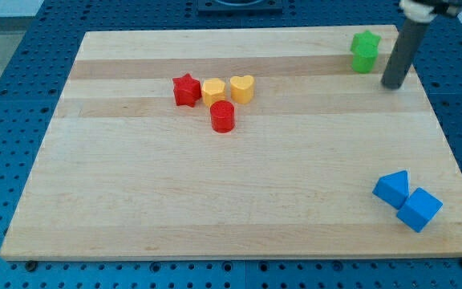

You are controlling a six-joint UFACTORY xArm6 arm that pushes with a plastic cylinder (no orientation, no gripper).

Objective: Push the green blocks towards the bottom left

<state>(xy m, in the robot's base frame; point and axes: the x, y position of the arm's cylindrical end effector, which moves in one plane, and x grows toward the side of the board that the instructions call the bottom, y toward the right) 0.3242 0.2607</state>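
Two green blocks sit touching at the view's top right of the wooden board (135, 201): a green star (366, 41) above and a green cylinder (363, 59) just below it. My tip (391, 84) rests on the board just right of and slightly below the green cylinder, a small gap apart from it. The dark rod rises from the tip toward the view's top right corner.
A red star (186, 89), a yellow hexagon-like block (212, 91), a yellow heart (242, 88) and a red cylinder (223, 116) cluster at the upper middle. A blue triangle (392, 189) and a blue cube (419, 209) sit at the bottom right.
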